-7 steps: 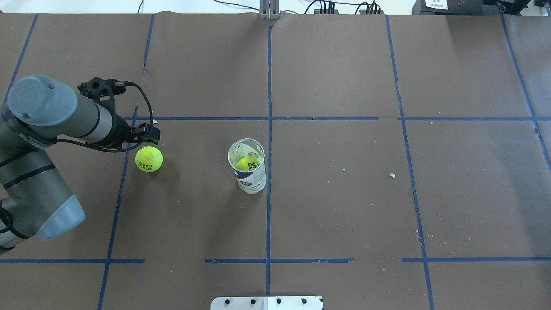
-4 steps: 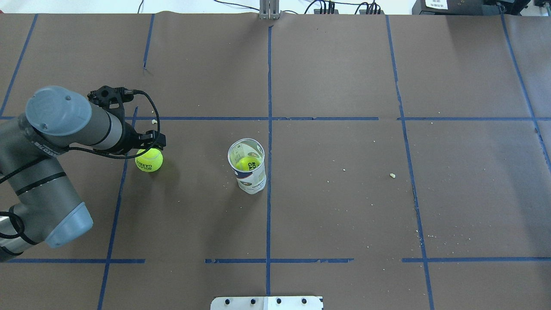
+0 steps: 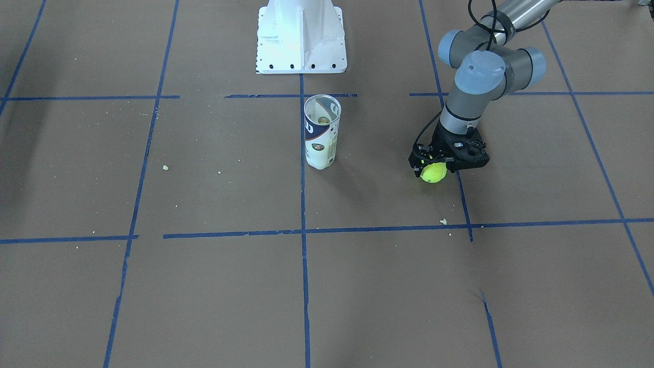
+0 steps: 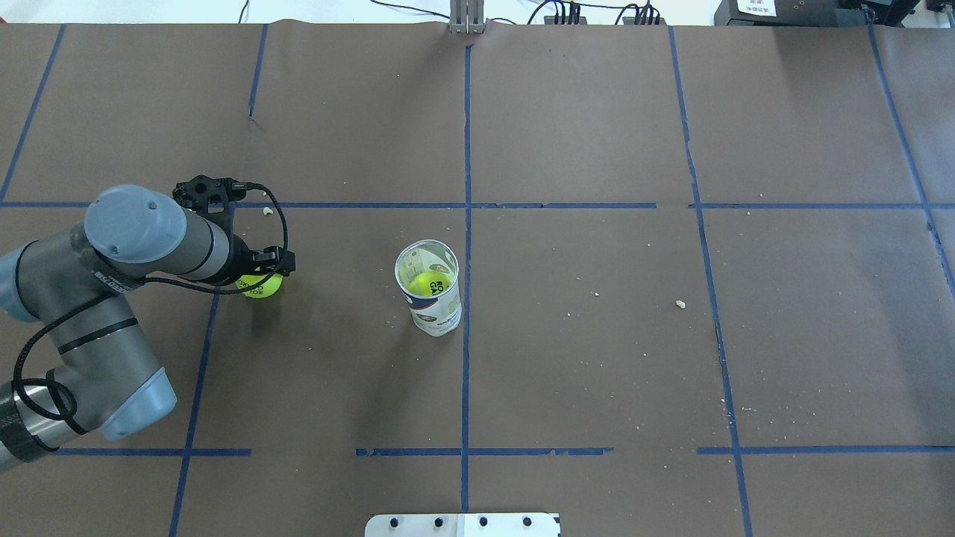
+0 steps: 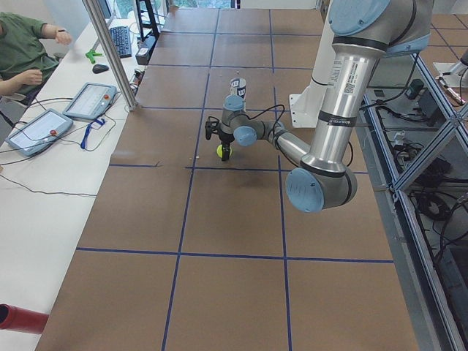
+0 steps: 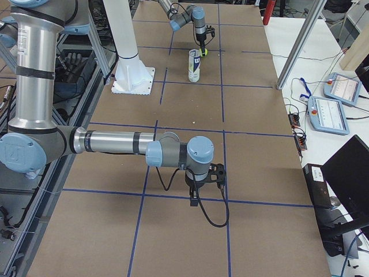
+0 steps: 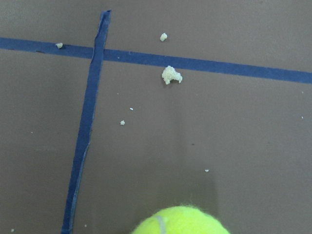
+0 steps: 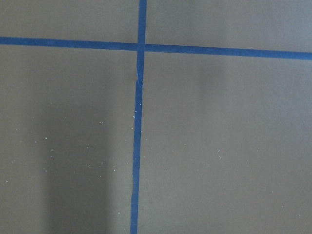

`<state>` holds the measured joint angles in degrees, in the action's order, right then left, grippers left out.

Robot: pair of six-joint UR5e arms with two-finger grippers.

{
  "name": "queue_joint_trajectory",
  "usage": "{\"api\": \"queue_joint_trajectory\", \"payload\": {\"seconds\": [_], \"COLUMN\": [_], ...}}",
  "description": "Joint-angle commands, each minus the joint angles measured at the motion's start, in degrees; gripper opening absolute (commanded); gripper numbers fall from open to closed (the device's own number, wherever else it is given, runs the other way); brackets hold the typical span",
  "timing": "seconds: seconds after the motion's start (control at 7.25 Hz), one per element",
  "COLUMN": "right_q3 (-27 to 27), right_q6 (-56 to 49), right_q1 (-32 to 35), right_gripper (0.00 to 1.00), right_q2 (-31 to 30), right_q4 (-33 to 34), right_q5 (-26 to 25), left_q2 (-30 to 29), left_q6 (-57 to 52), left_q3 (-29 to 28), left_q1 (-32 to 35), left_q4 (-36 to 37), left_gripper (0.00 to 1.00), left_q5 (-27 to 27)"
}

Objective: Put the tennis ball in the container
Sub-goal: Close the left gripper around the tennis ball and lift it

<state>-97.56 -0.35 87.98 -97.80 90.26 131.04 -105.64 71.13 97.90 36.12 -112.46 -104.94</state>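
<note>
A yellow-green tennis ball (image 3: 433,174) lies on the brown table, left of centre in the overhead view (image 4: 259,286). My left gripper (image 3: 435,165) hangs directly over it, open, its fingers coming down around the ball's top. The left wrist view shows only the ball's top (image 7: 180,222) at the bottom edge. The clear container (image 4: 430,297) with the white and navy label stands upright mid-table (image 3: 321,134), a short way from the ball. A second ball (image 4: 430,283) sits inside it. My right gripper (image 6: 203,186) hangs high over bare table, open.
The white pedestal (image 3: 301,38) stands behind the can at the robot's side. Crumbs (image 7: 171,75) and blue tape lines mark the paper. An operators' bench with tablets (image 5: 36,131) and a metal post (image 5: 110,51) line the far edge.
My left arm has come down over the ball, so the gripper now covers most of it from above. Ball and can have not moved.
</note>
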Motion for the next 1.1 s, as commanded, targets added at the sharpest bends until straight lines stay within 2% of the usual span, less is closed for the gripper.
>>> {"api": "queue_joint_trajectory", "payload": {"seconds": [0.0,0.14,0.41,0.69,0.83,0.97], "right_q3": [0.0,0.0,0.0,0.0,0.0,0.0], "right_q6": [0.0,0.0,0.0,0.0,0.0,0.0], "right_q1": [0.0,0.0,0.0,0.0,0.0,0.0], "right_gripper": [1.0,1.0,1.0,1.0,1.0,1.0], "right_q2": [-0.02,-0.02,0.06,-0.02,-0.02,-0.02], "right_q4": [0.0,0.0,0.0,0.0,0.0,0.0], "right_q5": [0.0,0.0,0.0,0.0,0.0,0.0], "left_q2": [-0.18,-0.1,0.86,-0.88,-3.67,-8.48], "left_q6": [0.07,0.07,-0.37,-0.72,-0.72,-0.03], "left_q3": [0.18,1.05,7.53,18.59,22.21,24.42], "left_q1": [-0.08,-0.08,0.79,2.1,6.38,7.03], "left_q4": [-0.13,0.05,2.58,17.3,23.28,31.69], "left_gripper": [0.62,0.17,0.04,0.03,0.03,0.04], "left_q5": [-0.09,-0.27,-0.44,-2.63,-3.34,-6.74]}}
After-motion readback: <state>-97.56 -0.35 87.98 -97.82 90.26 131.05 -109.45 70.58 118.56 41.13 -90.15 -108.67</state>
